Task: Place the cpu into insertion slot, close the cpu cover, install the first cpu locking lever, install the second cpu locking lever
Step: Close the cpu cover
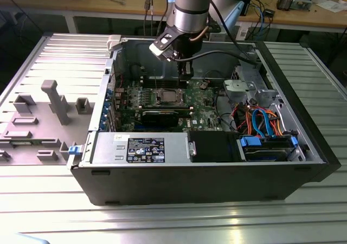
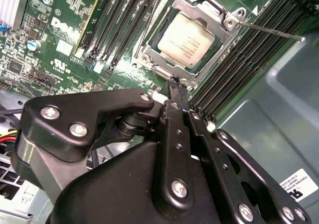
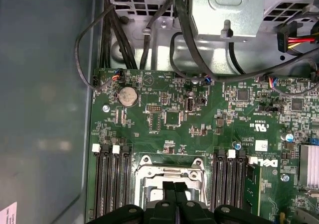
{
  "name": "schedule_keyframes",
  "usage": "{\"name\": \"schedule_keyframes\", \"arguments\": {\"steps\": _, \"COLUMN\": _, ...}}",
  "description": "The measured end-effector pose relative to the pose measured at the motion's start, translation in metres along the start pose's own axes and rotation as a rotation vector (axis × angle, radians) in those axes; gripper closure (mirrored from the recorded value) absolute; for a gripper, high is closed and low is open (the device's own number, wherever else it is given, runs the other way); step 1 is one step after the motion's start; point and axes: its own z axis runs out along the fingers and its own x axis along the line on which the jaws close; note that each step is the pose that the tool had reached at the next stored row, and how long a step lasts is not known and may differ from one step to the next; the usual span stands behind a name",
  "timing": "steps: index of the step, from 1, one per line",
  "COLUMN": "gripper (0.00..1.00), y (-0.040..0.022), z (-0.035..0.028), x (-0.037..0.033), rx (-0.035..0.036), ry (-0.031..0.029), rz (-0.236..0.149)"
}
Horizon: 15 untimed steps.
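The cpu (image 2: pixel 187 40), a dull silver square, lies in the insertion slot (image 1: pixel 168 96) on the green board. The silvery cpu cover (image 2: pixel 207 10) lies flat around the chip's edges, and its frame also appears in the first wrist view (image 3: pixel 172 173). A thin locking lever (image 2: pixel 274 31) sticks out from one socket corner over the memory slots, unlatched. A second thin wire lever (image 2: pixel 149 20) runs along the opposite side. My gripper (image 1: pixel 186 77) hangs just above the board beside the socket, toward the exterior view's right. Its black fingertips (image 2: pixel 175 82) are shut with nothing between them, also seen in the first wrist view (image 3: pixel 174 186).
Black memory slots (image 2: pixel 239 64) flank the socket on both sides. A long black graphics card (image 1: pixel 162 115), the power supply (image 1: pixel 141 146) and a drive bay with coloured cables (image 1: pixel 260 119) fill the case. Grey fixtures (image 1: pixel 54 100) stand on the table at the exterior view's left.
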Motion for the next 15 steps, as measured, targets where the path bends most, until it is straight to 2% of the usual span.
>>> {"name": "schedule_keyframes", "arguments": {"steps": 8, "gripper": 0.89, "y": -0.0047, "z": 0.0004, "x": 0.0003, "rx": 0.0001, "ry": 0.0001, "rz": 0.0}}
{"name": "schedule_keyframes", "arguments": {"steps": 13, "gripper": 0.89, "y": -0.0116, "z": 0.0034, "x": 0.0006, "rx": 0.0002, "ry": 0.0001, "rz": 0.0}}
{"name": "schedule_keyframes", "arguments": {"steps": 15, "gripper": 0.89, "y": -0.0175, "z": 0.0064, "x": 0.0009, "rx": 0.0004, "ry": 0.0001, "rz": 0.0}}
